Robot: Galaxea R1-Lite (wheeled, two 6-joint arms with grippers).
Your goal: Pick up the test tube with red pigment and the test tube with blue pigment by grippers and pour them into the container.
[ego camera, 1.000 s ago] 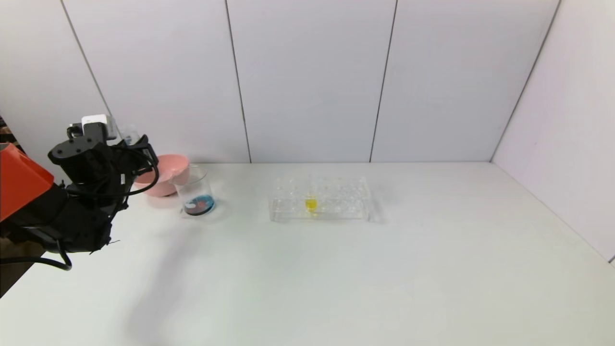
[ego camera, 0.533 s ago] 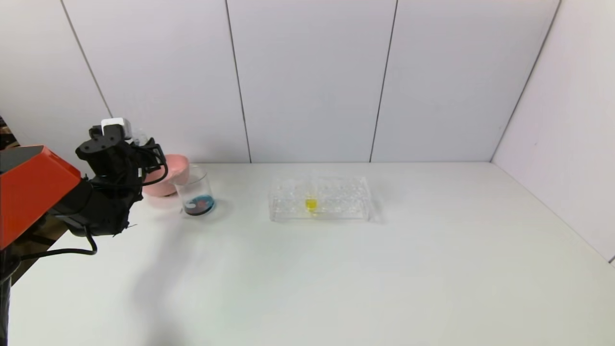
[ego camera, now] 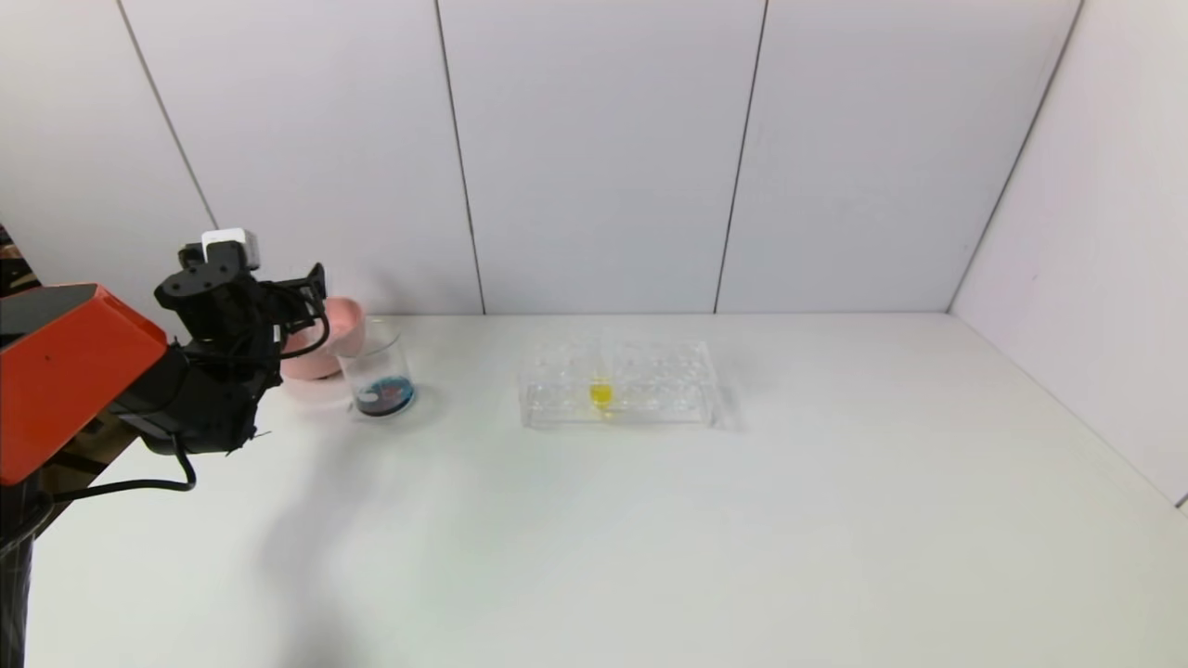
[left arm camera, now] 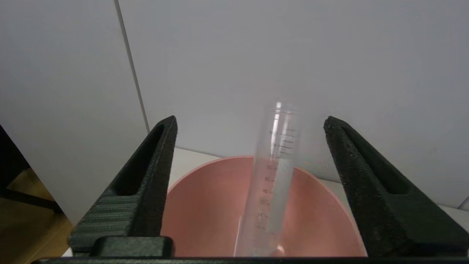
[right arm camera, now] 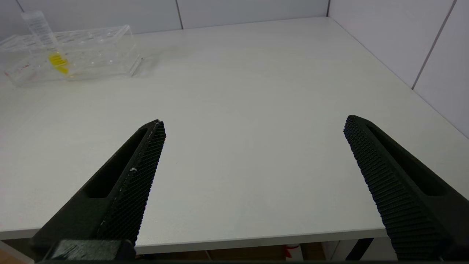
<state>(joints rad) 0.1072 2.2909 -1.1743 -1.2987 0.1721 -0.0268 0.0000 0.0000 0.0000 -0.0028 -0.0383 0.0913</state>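
Note:
My left gripper (ego camera: 308, 295) (left arm camera: 249, 123) is open over the near side of the pink bowl (ego camera: 340, 320) (left arm camera: 198, 205). An empty clear tube with graduation marks (left arm camera: 273, 183) leans inside the bowl between the fingers and touches neither. No tube with red or blue liquid is in view. The glass beaker (ego camera: 376, 371) stands just right of the bowl, with blue and red liquid at its bottom. My right gripper (right arm camera: 254, 123) is open and empty above the table's front edge, out of the head view.
A clear tube rack (ego camera: 617, 385) (right arm camera: 91, 47) stands mid-table and holds a tube with yellow liquid (ego camera: 600, 394) (right arm camera: 55, 58). White wall panels rise close behind the bowl. The table's left edge lies under my left arm.
My left arm has moved forward and right to the pink bowl. Its fingers have spread, and the clear tube it held now stands free in the bowl.

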